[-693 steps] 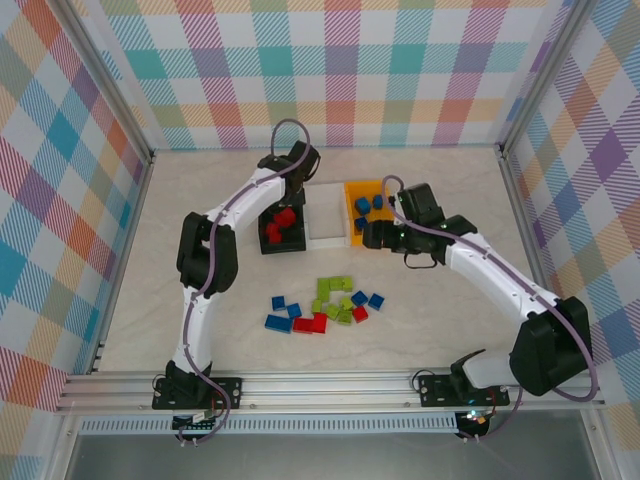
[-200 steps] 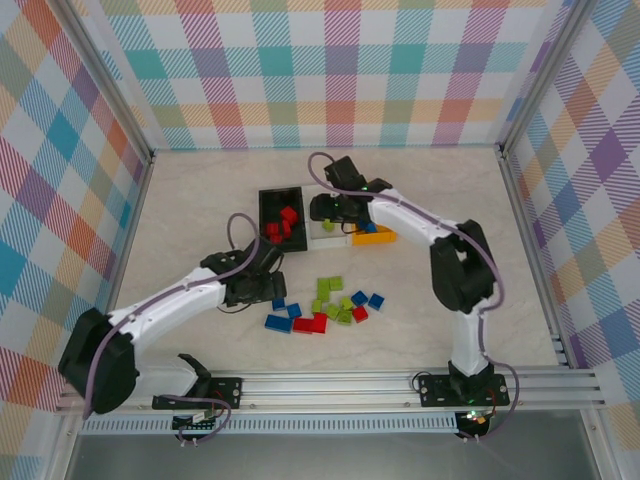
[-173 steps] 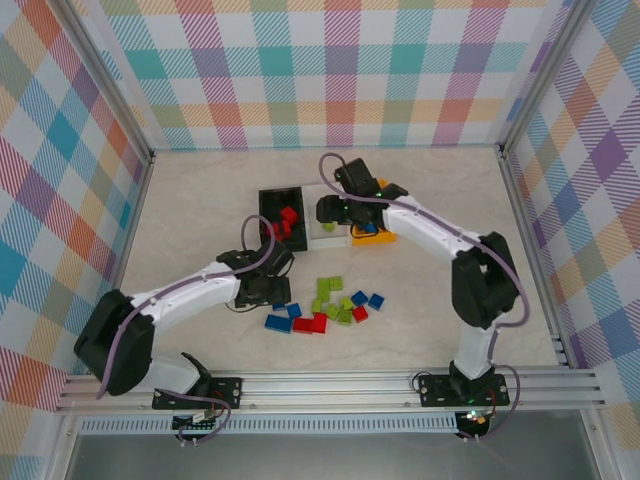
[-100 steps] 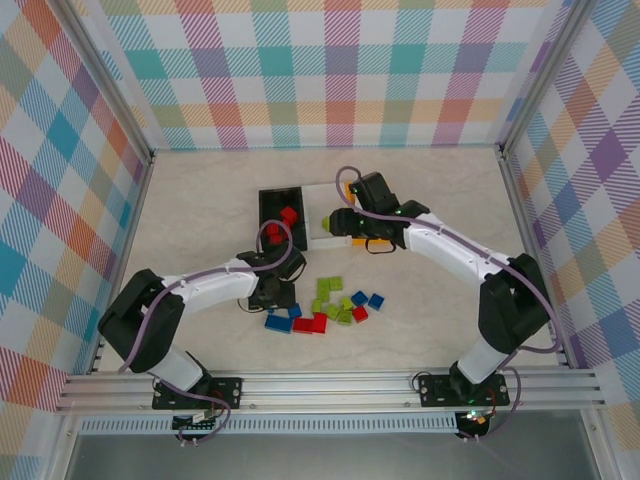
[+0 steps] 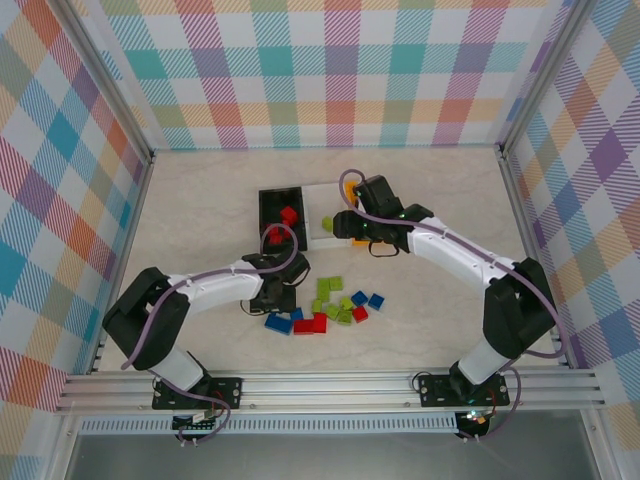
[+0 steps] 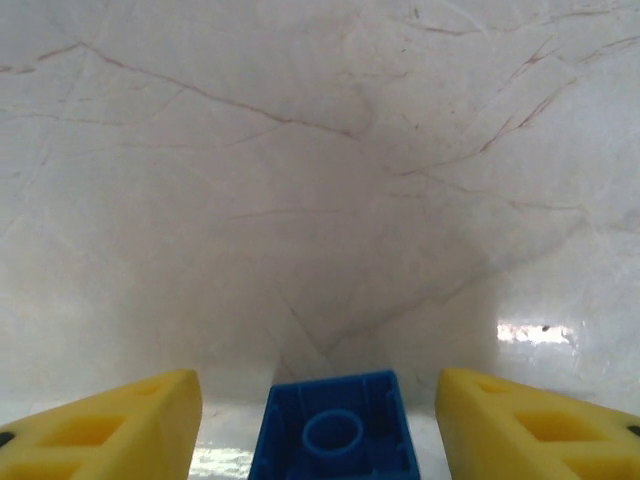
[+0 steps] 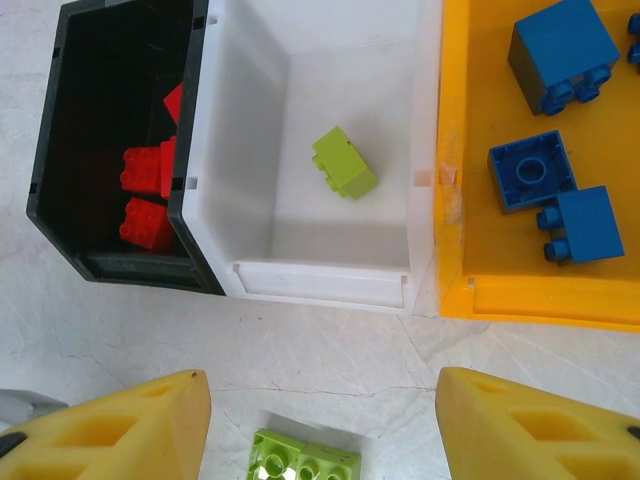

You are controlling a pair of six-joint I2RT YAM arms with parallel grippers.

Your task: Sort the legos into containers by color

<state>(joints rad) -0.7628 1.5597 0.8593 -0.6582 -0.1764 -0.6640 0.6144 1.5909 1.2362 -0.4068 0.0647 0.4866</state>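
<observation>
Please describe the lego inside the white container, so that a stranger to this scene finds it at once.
On the table, a black bin, a white bin and an orange-yellow bin stand side by side. In the white one, the middle, lies one lime green brick, alone; its neighbours hold red bricks and blue bricks.

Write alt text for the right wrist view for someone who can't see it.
The open right gripper hovers near three adjoining bins: the black bin holds red bricks, the white bin one lime green brick, the orange-yellow bin blue bricks. Two more lime green bricks lie on the marbled table, seen between the yellow fingers.
</observation>
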